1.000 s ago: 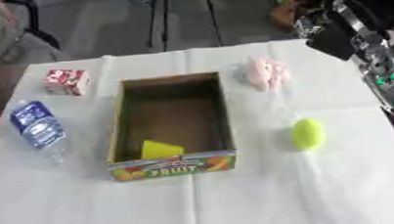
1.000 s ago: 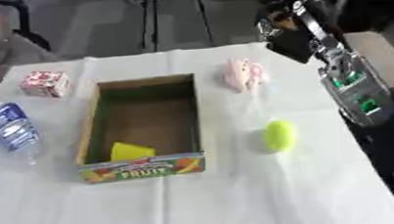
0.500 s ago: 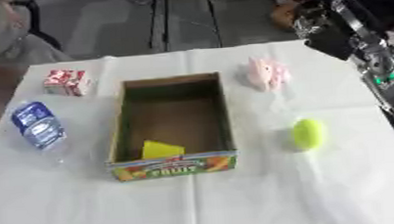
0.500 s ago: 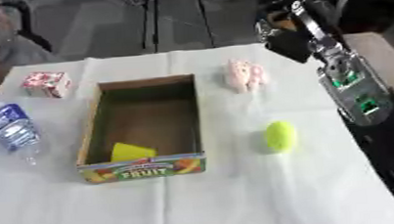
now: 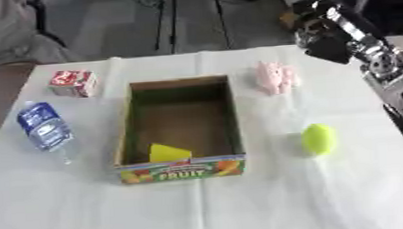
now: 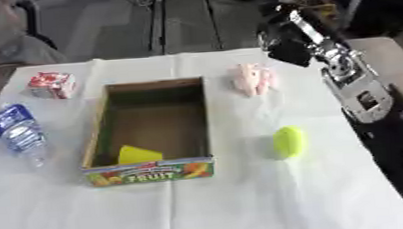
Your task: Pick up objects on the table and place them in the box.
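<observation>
An open cardboard fruit box [image 5: 123,127] stands mid-table with a yellow wedge-shaped thing [image 5: 168,152] inside its near end. A pink soft object [image 5: 276,77] lies to the box's upper right. A yellow-green tennis ball [image 5: 318,138] rests to its right. A red and white small carton [image 5: 73,83] sits at the upper left, and a clear bottle with a blue label [image 5: 44,126] lies on its side at the left. My right hand [image 6: 283,34] hangs dark above the table's far right edge, just beyond the pink object and apart from it. It holds nothing that I can see.
A white cloth [image 5: 202,206] covers the table. My right forearm [image 6: 357,89] slants down along the right side, above the table's edge. Beyond the far edge are floor and stand legs [image 5: 174,18].
My right hand has drifted slightly left and down toward the pink object. The things on the table have not moved.
</observation>
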{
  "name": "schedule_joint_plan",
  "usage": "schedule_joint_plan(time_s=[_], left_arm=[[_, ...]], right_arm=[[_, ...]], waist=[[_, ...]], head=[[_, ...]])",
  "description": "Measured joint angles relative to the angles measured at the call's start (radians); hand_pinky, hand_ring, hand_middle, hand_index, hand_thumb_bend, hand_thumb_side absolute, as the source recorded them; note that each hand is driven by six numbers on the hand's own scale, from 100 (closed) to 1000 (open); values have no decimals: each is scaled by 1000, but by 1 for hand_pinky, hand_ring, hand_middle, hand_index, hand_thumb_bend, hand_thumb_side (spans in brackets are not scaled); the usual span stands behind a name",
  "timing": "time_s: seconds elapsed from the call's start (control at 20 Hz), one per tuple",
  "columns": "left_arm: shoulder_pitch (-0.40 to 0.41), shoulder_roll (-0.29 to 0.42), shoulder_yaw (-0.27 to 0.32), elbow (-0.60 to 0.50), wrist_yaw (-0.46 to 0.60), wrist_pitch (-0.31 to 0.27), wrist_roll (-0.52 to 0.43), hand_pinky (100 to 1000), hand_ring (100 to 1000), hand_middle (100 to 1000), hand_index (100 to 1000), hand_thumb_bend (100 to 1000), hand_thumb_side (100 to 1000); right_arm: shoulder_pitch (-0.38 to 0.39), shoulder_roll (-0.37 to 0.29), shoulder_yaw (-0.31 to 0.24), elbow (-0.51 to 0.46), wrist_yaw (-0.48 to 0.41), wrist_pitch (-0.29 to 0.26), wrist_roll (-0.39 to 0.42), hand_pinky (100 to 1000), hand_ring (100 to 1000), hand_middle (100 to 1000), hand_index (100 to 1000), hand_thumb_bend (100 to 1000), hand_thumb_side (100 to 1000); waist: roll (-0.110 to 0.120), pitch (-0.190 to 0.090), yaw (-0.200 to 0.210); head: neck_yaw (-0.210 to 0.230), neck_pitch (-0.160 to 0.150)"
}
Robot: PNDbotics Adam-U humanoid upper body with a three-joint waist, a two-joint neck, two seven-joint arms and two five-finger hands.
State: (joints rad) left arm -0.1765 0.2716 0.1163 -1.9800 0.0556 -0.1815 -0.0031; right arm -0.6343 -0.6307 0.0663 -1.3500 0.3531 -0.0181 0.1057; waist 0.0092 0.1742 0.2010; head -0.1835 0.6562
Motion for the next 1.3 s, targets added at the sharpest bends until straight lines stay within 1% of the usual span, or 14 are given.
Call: schedule_joint_plan(time_s=[0.05, 0.1, 0.15, 0.2, 0.25, 0.3, 0.35, 0.55, 0.65, 0.85, 1.05, 1.1, 1.2, 1.3], left_arm=[[0, 0, -2, 0, 0, 0, -1, 487, 852, 834, 823, 399, 844], [0, 0, -3, 0, 0, 0, -2, 487, 852, 834, 823, 399, 844], [0, 0, -3, 0, 0, 0, -3, 487, 851, 834, 823, 399, 845], [0, 0, -3, 0, -1, 0, -4, 487, 851, 834, 823, 399, 845], [0, 0, -4, 0, -1, 0, -5, 487, 851, 834, 823, 399, 845], [0, 0, -4, 0, -2, 0, -7, 487, 851, 834, 823, 399, 845], [0, 0, -6, 0, -2, 0, -7, 486, 851, 834, 825, 397, 846], [-2, 0, -9, 0, -2, -1, -12, 486, 851, 834, 825, 397, 847], [-4, 1, -9, 0, -2, -2, -13, 486, 851, 834, 825, 396, 848], [-8, 1, -15, 0, -2, -3, -18, 486, 850, 833, 826, 396, 847], [-11, 2, -15, 0, -2, -5, -22, 486, 850, 832, 826, 395, 847], [-13, 2, -16, 0, -2, -6, -24, 486, 850, 832, 826, 396, 846], [-17, 2, -16, 0, -2, -9, -26, 486, 850, 832, 826, 395, 846], [-17, 2, -16, 0, -2, -10, -28, 485, 850, 832, 826, 395, 847]], right_arm=[[-5, -1, 2, 17, 19, -2, 6, 850, 894, 895, 935, 100, 359], [-10, -3, 4, 34, 45, -3, 14, 850, 894, 895, 935, 100, 359], [-16, -7, 6, 53, 75, -5, 23, 883, 923, 909, 934, 100, 282], [-25, -10, 9, 72, 111, -7, 31, 883, 923, 909, 934, 100, 282], [-33, -11, 9, 92, 151, -10, 40, 904, 942, 917, 933, 100, 241], [-42, -12, 9, 111, 194, -12, 47, 904, 942, 917, 933, 100, 241], [-49, -12, 9, 127, 234, -16, 52, 955, 982, 949, 932, 100, 157], [-75, -17, 9, 189, 433, -34, 72, 964, 986, 956, 932, 100, 127], [-88, -17, 8, 212, 509, -41, 73, 962, 985, 956, 933, 100, 122], [-105, -18, -4, 252, 584, -48, 64, 947, 961, 952, 933, 100, 112], [-125, -18, -19, 298, 608, -45, 55, 915, 947, 944, 939, 100, 168], [-129, -18, -22, 312, 609, -44, 53, 907, 939, 936, 939, 100, 262], [-132, -19, -31, 341, 608, -44, 51, 905, 933, 927, 942, 100, 414], [-133, -20, -38, 368, 599, -49, 47, 905, 932, 925, 944, 100, 482]], waist=[[0, 2, 3], [-1, 5, 6], [-2, 8, 9], [-5, 11, 12], [-7, 12, 15], [-9, 13, 17], [-10, 13, 18], [-13, 20, 38], [-16, 22, 47], [-21, 26, 69], [-26, 35, 91], [-27, 37, 94], [-26, 41, 103], [-25, 48, 110]], head=[[-2, -1], [-5, -3], [-8, -6], [-11, -9], [-14, -10], [-15, -10], [-16, -13], [-28, -27], [-37, -32], [-58, -45], [-76, -54], [-80, -56], [-89, -62], [-99, -67]])
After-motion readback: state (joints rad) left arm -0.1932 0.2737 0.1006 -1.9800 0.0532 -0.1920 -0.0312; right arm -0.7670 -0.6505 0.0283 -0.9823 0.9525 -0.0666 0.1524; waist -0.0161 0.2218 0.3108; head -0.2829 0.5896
